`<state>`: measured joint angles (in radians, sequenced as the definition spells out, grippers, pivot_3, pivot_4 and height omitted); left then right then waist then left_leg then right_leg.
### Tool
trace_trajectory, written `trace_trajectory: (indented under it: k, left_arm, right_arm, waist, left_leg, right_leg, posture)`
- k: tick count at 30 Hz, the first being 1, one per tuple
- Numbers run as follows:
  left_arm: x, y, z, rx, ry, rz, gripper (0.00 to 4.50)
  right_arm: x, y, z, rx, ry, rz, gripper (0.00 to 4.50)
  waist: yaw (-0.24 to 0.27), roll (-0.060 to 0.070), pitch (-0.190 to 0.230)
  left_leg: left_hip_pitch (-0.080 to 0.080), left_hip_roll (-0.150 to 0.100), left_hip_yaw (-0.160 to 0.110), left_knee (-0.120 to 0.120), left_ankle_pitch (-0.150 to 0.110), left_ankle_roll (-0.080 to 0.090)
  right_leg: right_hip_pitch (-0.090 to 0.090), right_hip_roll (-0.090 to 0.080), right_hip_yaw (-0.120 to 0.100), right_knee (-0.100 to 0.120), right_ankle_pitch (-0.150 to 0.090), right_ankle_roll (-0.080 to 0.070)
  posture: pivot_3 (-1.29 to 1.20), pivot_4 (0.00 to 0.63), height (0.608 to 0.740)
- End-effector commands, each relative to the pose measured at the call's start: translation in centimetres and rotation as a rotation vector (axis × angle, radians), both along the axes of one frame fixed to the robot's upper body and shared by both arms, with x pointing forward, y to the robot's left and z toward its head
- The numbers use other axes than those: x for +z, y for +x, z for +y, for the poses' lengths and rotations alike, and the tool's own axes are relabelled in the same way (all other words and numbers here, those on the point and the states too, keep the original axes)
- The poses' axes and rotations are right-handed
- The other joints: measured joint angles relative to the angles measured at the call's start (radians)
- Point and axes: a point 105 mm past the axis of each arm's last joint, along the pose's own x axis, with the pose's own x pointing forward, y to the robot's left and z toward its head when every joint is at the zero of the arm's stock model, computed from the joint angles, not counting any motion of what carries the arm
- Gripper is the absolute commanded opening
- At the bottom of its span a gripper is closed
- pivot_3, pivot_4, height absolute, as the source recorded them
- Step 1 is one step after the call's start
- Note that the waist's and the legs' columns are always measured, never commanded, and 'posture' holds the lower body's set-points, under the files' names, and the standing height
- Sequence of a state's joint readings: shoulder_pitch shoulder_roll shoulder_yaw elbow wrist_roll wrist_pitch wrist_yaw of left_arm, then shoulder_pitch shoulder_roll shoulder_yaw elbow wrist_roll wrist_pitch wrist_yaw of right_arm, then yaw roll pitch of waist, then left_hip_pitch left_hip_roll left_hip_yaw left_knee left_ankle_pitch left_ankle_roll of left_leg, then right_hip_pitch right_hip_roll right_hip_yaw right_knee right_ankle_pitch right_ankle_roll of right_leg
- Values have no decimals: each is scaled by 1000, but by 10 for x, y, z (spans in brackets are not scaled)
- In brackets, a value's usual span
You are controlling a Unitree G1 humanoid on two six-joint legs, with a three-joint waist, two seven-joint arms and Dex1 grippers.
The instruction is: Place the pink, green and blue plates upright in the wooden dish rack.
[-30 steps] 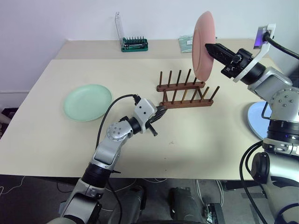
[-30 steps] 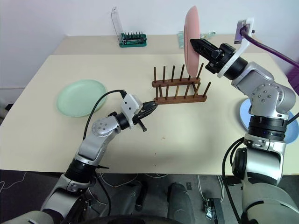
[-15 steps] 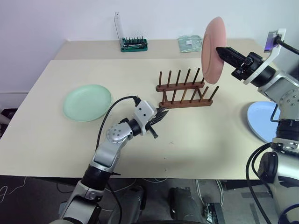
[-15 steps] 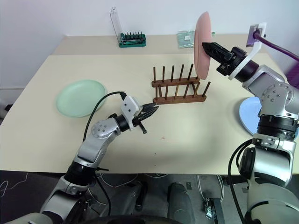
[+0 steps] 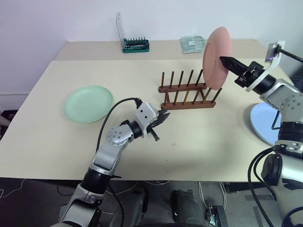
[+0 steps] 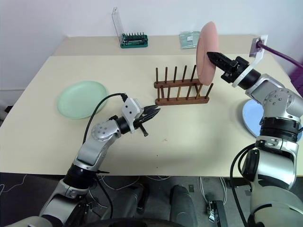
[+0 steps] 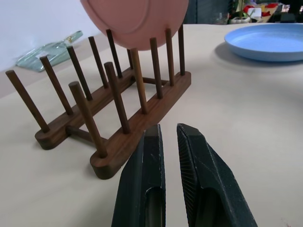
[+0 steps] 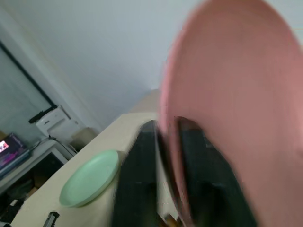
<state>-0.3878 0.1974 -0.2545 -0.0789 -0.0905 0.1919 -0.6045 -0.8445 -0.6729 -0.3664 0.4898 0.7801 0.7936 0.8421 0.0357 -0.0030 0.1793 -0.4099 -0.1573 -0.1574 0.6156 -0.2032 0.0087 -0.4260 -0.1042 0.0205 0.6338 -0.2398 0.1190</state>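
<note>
On the table [image 5: 199,156], biggest items first: your pink plate [image 5: 216,57] is held on edge in the air at about 1 o'clock, over the right end of the rack [image 5: 188,96]. From the head cameras I can't tell whether its lower rim is between the peg tops or just above them. Green plate [image 5: 89,103] lies flat at 10 o'clock, well apart from the rack. Blue plate [image 5: 265,122] lies flat at 3 o'clock by the table edge. Neither is racked yet.

Right gripper [image 5: 225,60] has its fingers either side of the pink plate's rim. They pinch it. My guess is the edge-on hold is there so the plate drops straight into a slot.

Left gripper [image 5: 163,116] sits near centre, just short of the rack's near rail, fingers almost closed with a narrow gap, holding nothing. Likely parked there to steady the rack if it slides.

View differences:
- Left wrist camera looks along the rack and shows the plate's lower edge still up around the tops of the far pegs, which the head views leave unclear.
- Right wrist camera shows both fingers straddling the rim, with the green plate beyond.
</note>
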Motion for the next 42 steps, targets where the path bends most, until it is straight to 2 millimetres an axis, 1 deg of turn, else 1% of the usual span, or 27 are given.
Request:
trace_trajectory:
  k: [1, 2, 5, 7, 9, 12, 13, 14, 15, 16, 17, 18, 19, 20, 21, 22, 24, 26, 27, 28, 29, 31, 34, 37, 40, 42]
  left_arm:
    - [11, -3, 0, -5, -13, -38, 500]
    - [11, -3, 0, -4, -13, -39, 500]
    - [11, -2, 0, -3, -11, -41, 500]
    - [11, -2, 0, -4, -10, -43, 500]
    - [13, -1, 1, -2, -12, -48, 500]
    - [25, 11, 11, 75, -69, -50, 500]
    - [28, 14, 14, 98, -84, -51, 500]
    - [31, 19, 20, 139, -97, -53, 746]
    - [37, 25, 29, 195, -122, -56, 1032]
    - [45, 33, 47, 288, -153, -69, 1386]
    - [51, 38, 60, 352, -176, -78, 1867]
    - [55, 40, 68, 389, -189, -84, 2377]
    - [59, 45, 86, 479, -179, -98, 2902]
    - [62, 49, 106, 565, -181, -101, 3337]
    - [65, 52, 129, 665, -182, -102, 3922]
    - [67, 54, 155, 781, -176, -95, 4377]
    - [68, 51, 204, 992, -183, -65, 4377]
    - [63, 42, 248, 1203, -219, -4, 4377]
    - [62, 34, 266, 1292, -259, 22, 4377]
    - [58, 27, 279, 1363, -309, 63, 4377]
    - [52, 20, 285, 1410, -345, 112, 4377]
    - [39, 8, 291, 1476, -397, 199, 4377]
    - [29, -3, 290, 1495, -443, 274, 4377]
    - [14, -4, 285, 1478, -452, 370, 4377]
    - [0, -3, 280, 1463, -462, 457, 4377]
    - [-11, 0, 276, 1436, -592, 547, 4377]
  right_arm:
    - [8, 1, -3, -19, -1, -42, 2444]
    - [8, 4, -6, -52, -5, -43, 3006]
    - [11, 13, -18, -163, -20, -73, 4385]
    - [16, 15, -28, -227, -20, -100, 4385]
    - [25, 12, -35, -260, -35, -151, 4385]
    - [51, 4, -52, -392, -163, -296, 4385]
    - [56, 2, -56, -423, -191, -324, 4385]
    - [63, 0, -56, -437, -217, -355, 4428]
    - [71, -4, -53, -425, -235, -394, 4445]
    - [83, -12, -39, -370, -285, -458, 4445]
    - [90, -18, -28, -329, -321, -501, 4445]
    - [93, -22, -21, -302, -344, -524, 4445]
    - [95, -30, -1, -220, -406, -570, 4445]
    - [93, -38, 20, -136, -459, -605, 4445]
    - [89, -47, 41, -43, -514, -637, 4445]
    - [80, -56, 64, 63, -556, -647, 4445]
    - [59, -65, 97, 206, -611, -644, 4445]
    - [34, -67, 120, 289, -667, -628, 4445]
    - [24, -66, 129, 310, -684, -625, 4445]
    - [16, -65, 137, 325, -682, -612, 4445]
    - [9, -63, 143, 338, -678, -594, 4445]
    - [-5, -62, 154, 366, -669, -572, 4445]
    - [-19, -64, 164, 403, -653, -546, 4445]
    - [-29, -65, 168, 424, -662, -531, 4445]
    - [-33, -66, 170, 435, -670, -528, 4445]
    - [-36, -68, 172, 441, -681, -529, 4445]
  waist:
    - [0, 0, 0]
    - [-1, 0, 0]
    - [-1, 0, 0]
    - [0, 0, 0]
    - [0, 0, 0]
    - [2, 0, 0]
    - [2, 0, 0]
    - [1, 0, 0]
    - [1, 0, 0]
    - [-1, 0, 0]
    - [-6, 0, 0]
    - [-14, 1, 0]
    - [-23, 0, 0]
    - [-29, 0, 0]
    - [-36, 1, 0]
    - [-42, 0, 0]
    - [-53, 0, 0]
    - [-54, -1, 0]
    - [-50, -1, 0]
    - [-48, -1, 0]
    - [-46, -2, 0]
    - [-34, -2, 0]
    - [-18, -5, 0]
    - [-19, -7, 0]
    - [-23, -7, 0]
    - [-24, -7, 0]
  left_leg:
    - [0, 0, 0, 0, 0, 0]
    - [0, 0, 0, 0, 0, 0]
    - [0, 0, 0, 0, 0, 0]
    - [0, 0, 0, 0, 0, 0]
    - [0, 0, 0, 0, 0, 0]
    - [0, 0, 0, 0, 0, 0]
    - [0, 0, 0, 0, 0, 0]
    - [0, 0, 0, 0, 0, 0]
    - [0, 0, 0, 0, 0, 0]
    - [0, 0, 0, 0, 0, 0]
    - [0, 0, 0, 0, 0, 0]
    - [0, 1, 1, -1, 0, 0]
    - [0, 2, 1, -1, 0, 0]
    - [0, 2, 1, -1, 0, 0]
    - [0, 3, 1, -1, 0, 0]
    - [0, 4, 2, -1, 0, -1]
    - [0, 6, 2, -1, -1, -2]
    - [0, 7, 2, 0, -1, -2]
    - [0, 8, 2, 0, -1, -2]
    - [0, 7, 2, 1, -1, -3]
    - [0, 7, 2, 1, -1, -3]
    - [0, 7, 2, 2, -1, -3]
    - [0, 7, 1, 3, -1, -3]
    - [0, 7, 1, 4, -1, -4]
    - [0, 7, 1, 4, -2, -6]
    - [0, 8, 1, 4, -2, -6]
  right_leg:
    - [0, 0, 0, 0, 0, 0]
    - [0, 0, 0, 0, 0, 0]
    - [0, 0, 0, 0, 0, 0]
    - [0, 0, 0, 0, 0, 0]
    - [0, 0, 0, 0, 0, 0]
    - [0, 0, 0, 0, 0, 0]
    - [0, 0, 0, 0, 0, 0]
    - [0, 0, 0, 0, 0, 1]
    - [0, 0, 0, 0, 0, 1]
    - [0, 0, 0, 0, 0, 1]
    - [0, 0, 0, 0, 0, 1]
    - [-1, 1, 1, 0, 0, 1]
    - [-1, 1, 1, 0, 0, 1]
    - [-1, 1, 0, 0, 0, 1]
    - [-1, 1, 1, 0, 0, 1]
    - [-1, 2, 1, 0, 0, 1]
    - [-1, 3, 1, 0, 1, 0]
    - [-1, 5, 1, 0, 1, -1]
    - [-1, 6, 1, 0, 2, -1]
    - [-1, 6, 0, 0, 2, -2]
    - [-1, 7, 0, 0, 2, -2]
    - [-1, 6, 0, 0, 3, -1]
    - [0, 7, 0, -1, 5, -1]
    - [1, 7, -1, -1, 6, -1]
    - [1, 7, -1, -1, 6, -2]
    - [1, 8, -1, -1, 6, -2]
  posture:
    - [0, 150, 740]
    - [0, 150, 740]
    - [0, 150, 740]
    - [0, 150, 740]
    - [0, 150, 740]
    - [0, 150, 740]
    - [0, 150, 740]
    - [0, 150, 740]
    - [0, 150, 740]
    - [0, 150, 740]
    - [0, 150, 740]
    - [0, 150, 740]
    - [0, 150, 740]
    - [0, 150, 740]
    - [0, 150, 740]
    - [0, 150, 740]
    - [0, 150, 740]
    - [0, 150, 740]
    - [0, 150, 740]
    - [0, 150, 740]
    - [0, 150, 740]
    - [0, 150, 740]
    - [0, 150, 740]
    - [0, 150, 740]
    - [0, 150, 740]
    - [0, 150, 740]
